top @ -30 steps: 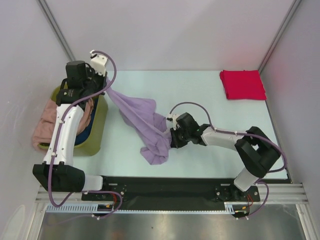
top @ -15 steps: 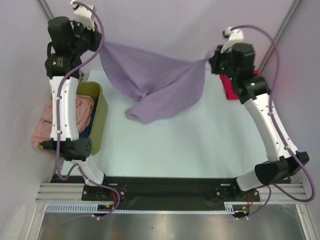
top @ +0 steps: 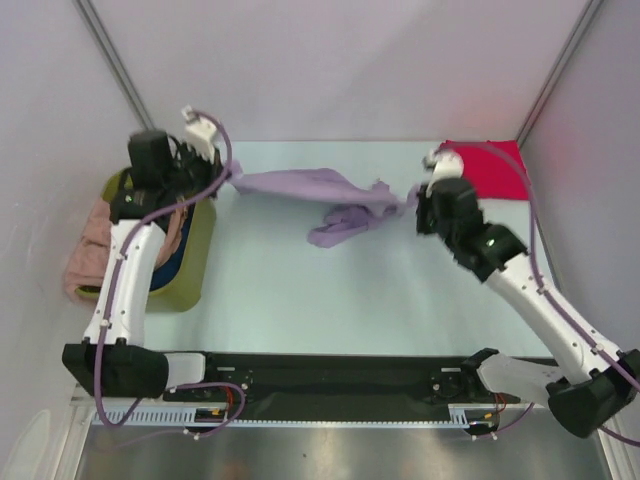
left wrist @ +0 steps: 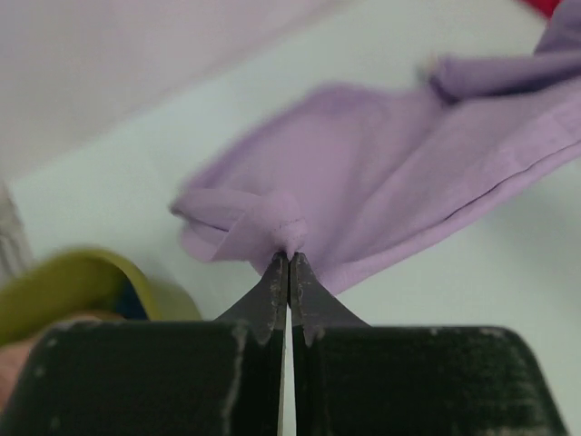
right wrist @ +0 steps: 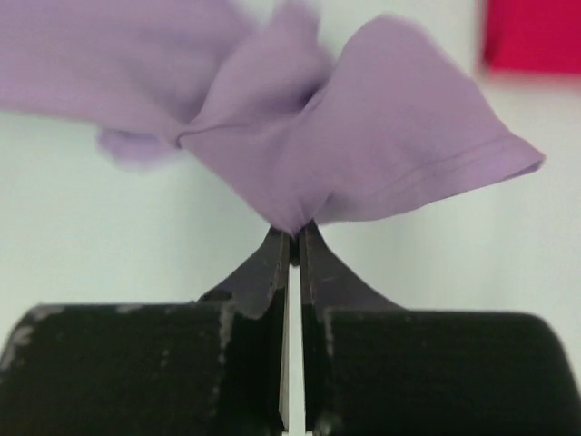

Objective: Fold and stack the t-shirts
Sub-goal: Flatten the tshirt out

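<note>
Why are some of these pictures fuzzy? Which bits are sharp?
Left wrist view: black jaws crisp, lavender shirt and olive bin soft. Right wrist view: the same shirt smeared, red shirt blurred. Top view: fairly sharp, except the blurred moving grippers.

Four t-shirts (lavender (top: 290, 184), red (top: 496, 168), pink (top: 84, 252), dark blue (top: 166, 268)), one olive bin (top: 197, 262), two arms (top: 122, 285) (top: 548, 302)
</note>
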### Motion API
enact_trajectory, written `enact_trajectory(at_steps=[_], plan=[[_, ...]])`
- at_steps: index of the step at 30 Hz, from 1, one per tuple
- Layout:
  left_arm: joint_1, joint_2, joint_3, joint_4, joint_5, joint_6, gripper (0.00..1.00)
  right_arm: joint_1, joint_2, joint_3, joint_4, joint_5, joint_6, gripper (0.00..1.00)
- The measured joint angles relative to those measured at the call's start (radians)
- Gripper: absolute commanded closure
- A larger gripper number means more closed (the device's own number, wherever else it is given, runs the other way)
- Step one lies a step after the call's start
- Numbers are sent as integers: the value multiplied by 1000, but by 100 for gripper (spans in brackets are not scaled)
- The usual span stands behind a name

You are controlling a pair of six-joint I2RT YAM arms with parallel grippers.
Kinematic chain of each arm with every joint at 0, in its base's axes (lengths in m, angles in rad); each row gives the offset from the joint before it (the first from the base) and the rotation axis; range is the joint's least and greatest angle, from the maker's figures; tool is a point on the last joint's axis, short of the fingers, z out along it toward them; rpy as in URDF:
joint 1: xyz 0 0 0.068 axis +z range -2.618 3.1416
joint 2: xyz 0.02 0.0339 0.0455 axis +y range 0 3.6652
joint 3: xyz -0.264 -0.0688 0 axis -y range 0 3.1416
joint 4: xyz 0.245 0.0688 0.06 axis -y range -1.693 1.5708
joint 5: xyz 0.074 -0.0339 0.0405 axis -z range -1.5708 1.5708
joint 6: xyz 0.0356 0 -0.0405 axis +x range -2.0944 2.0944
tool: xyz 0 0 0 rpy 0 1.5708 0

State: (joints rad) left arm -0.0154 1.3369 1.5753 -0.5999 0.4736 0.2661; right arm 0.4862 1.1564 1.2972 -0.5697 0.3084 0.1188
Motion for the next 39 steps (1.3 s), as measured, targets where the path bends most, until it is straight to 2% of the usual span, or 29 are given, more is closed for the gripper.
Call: enact_trajectory(at_steps=[4,9,11,12,14,15,16,17,18,19,21,24,26,27,28,30,33,35,37,39], plan=[[0,-113,-387,-17,10,88,100,156,-81,-341,-42,21,166,100],[0,-127,-700,-41,4,200,100,349,-81,-535,-62,31,380,100],[0,-129,-772,-59,3,247,100,410,-71,-575,-59,24,456,100],[0,-130,-795,-66,2,266,98,432,-60,-590,-54,21,491,97],[0,-131,-834,-80,0,320,90,460,-35,-611,-38,5,543,80],[0,-131,-843,-88,0,341,73,468,-23,-617,-32,-6,553,69],[0,-131,-849,-101,0,377,61,476,-9,-622,-26,-24,565,51],[0,-131,-850,-123,-1,413,50,480,2,-623,-22,-48,568,43],[0,-131,-850,-144,0,440,34,482,9,-623,-20,-68,561,36],[0,-134,-850,-172,1,481,30,484,10,-621,-20,-93,551,25],[0,-139,-839,-257,5,550,23,481,6,-605,-31,-137,521,20],[0,-142,-772,-395,34,636,22,412,-36,-542,-50,-237,472,20],[0,-142,-699,-457,70,660,28,298,-80,-494,-56,-288,447,27],[0,-144,-676,-457,81,655,38,225,-101,-473,-59,-295,439,32],[-6,-148,-657,-442,82,640,41,148,-121,-457,-63,-291,432,45],[-24,-161,-658,-394,50,621,39,11,-138,-444,-69,-280,420,52],[-68,-170,-705,-309,-44,618,27,-177,-119,-444,-89,-263,396,52],[-96,-168,-751,-272,-117,629,25,-268,-72,-445,-100,-245,376,46],[-122,-168,-808,-229,-202,653,24,-311,-18,-448,-101,-240,359,39],[-134,-168,-860,-192,-265,679,23,-329,34,-455,-96,-241,343,38]])
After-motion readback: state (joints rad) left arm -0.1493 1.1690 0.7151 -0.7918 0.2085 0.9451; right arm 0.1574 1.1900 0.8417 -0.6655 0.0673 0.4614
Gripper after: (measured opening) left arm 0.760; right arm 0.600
